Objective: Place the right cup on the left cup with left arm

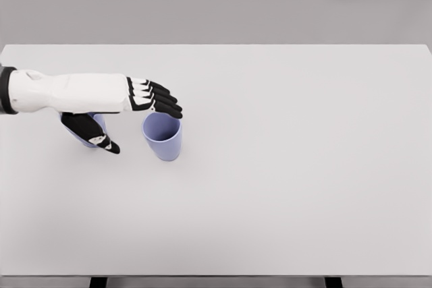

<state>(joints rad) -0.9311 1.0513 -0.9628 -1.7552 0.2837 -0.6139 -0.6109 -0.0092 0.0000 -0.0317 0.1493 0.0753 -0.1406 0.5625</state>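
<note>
The left hand reaches in from the left edge of the table, palm down, its white forearm lying level above the surface. Its four black-tipped fingers stretch out almost straight, and the thumb hangs down and apart from them, so the hand is spread wide and holds nothing. The fingertips sit just over the far rim of the right cup, a pale lavender tumbler standing upright with its mouth open to the ceiling; whether they touch the rim I cannot tell from here. Behind the thumb, mostly hidden by it and by the palm, stands the left cup, the same lavender, with only slivers of its wall showing. The two cups stand close together but apart on the left half of the white table.
</note>
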